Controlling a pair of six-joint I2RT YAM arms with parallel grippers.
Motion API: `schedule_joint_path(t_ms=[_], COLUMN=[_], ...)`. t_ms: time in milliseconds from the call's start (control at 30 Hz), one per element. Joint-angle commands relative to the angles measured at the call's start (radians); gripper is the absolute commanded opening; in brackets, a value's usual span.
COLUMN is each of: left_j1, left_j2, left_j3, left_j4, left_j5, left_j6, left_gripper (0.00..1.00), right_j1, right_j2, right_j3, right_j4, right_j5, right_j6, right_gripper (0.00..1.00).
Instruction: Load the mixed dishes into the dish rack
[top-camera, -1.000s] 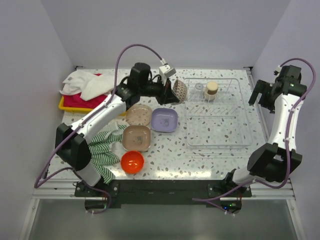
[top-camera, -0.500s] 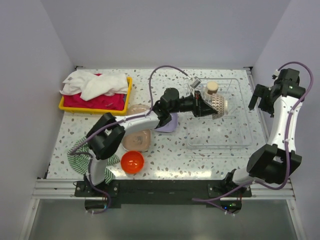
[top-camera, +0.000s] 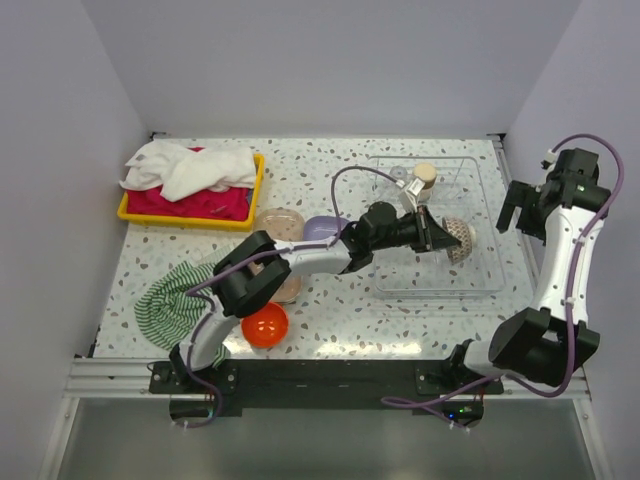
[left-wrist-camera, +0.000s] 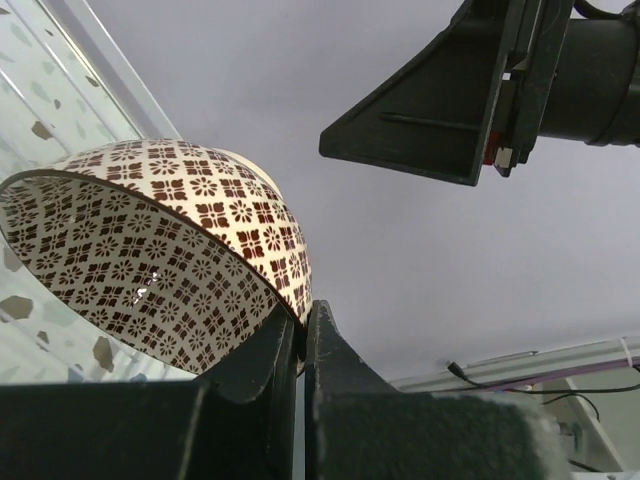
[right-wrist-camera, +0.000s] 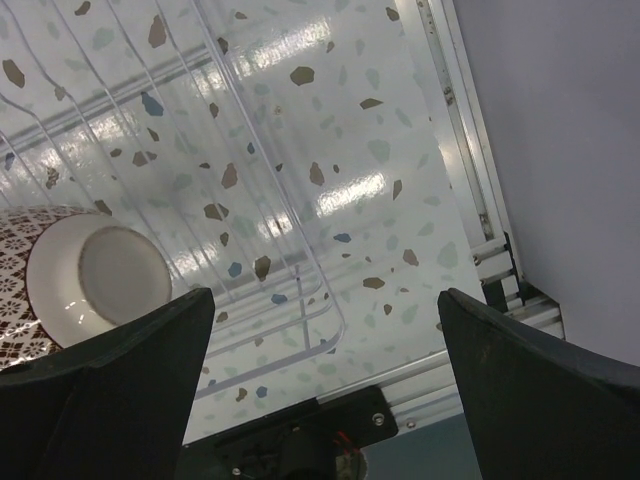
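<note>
My left gripper (top-camera: 441, 238) is shut on the rim of the brown-patterned white bowl (top-camera: 460, 241) and holds it tilted over the right half of the dish rack (top-camera: 478, 282). In the left wrist view the fingers (left-wrist-camera: 303, 325) pinch the bowl's edge (left-wrist-camera: 160, 250). A beige cup (top-camera: 424, 180) and a small clear glass (top-camera: 399, 175) stand in the rack's back part. The lilac plate (top-camera: 320, 226), two tan plates (top-camera: 275, 221) (top-camera: 289, 288) and the orange bowl (top-camera: 265, 325) lie on the table, partly hidden by my left arm. My right gripper (top-camera: 517, 208) is open and empty beside the rack's right edge; its view shows the bowl's base (right-wrist-camera: 97, 285).
A yellow tray of towels (top-camera: 190, 185) stands at the back left. A green striped cloth (top-camera: 172, 300) lies at the front left. The rack's wire corner (right-wrist-camera: 335, 320) sits close to the table's right edge rail (right-wrist-camera: 470, 170).
My left arm has swung the bowl from the back middle of the table rightward, over the rack to its right side. My right gripper has drifted slightly lower.
</note>
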Motion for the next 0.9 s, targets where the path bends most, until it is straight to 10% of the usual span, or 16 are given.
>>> schedule_joint_path(t_ms=[0,700,867], left_j1=[-0.014,0.000,0.046], left_j2=[0.018,0.072,-0.040], left_j3=[0.081,0.069,-0.028], left_j4=[0.075,-0.138,-0.187], left_j5=[-0.056,-0.047,-0.024], left_j6=[-0.065,0.019,0.097], left_gripper=[0.00,0.00,0.17], right_j1=[-0.004,-0.006,-0.006], right_j2=[-0.044,-0.071,-0.051], right_j3=[-0.017,-0.086,-0.086], right_j4=[-0.007,0.018,0.013], right_j5=[0.007,-0.060,-0.083], right_j6=[0.004,0.019,0.016], right_gripper=[0.98,0.99,0.99])
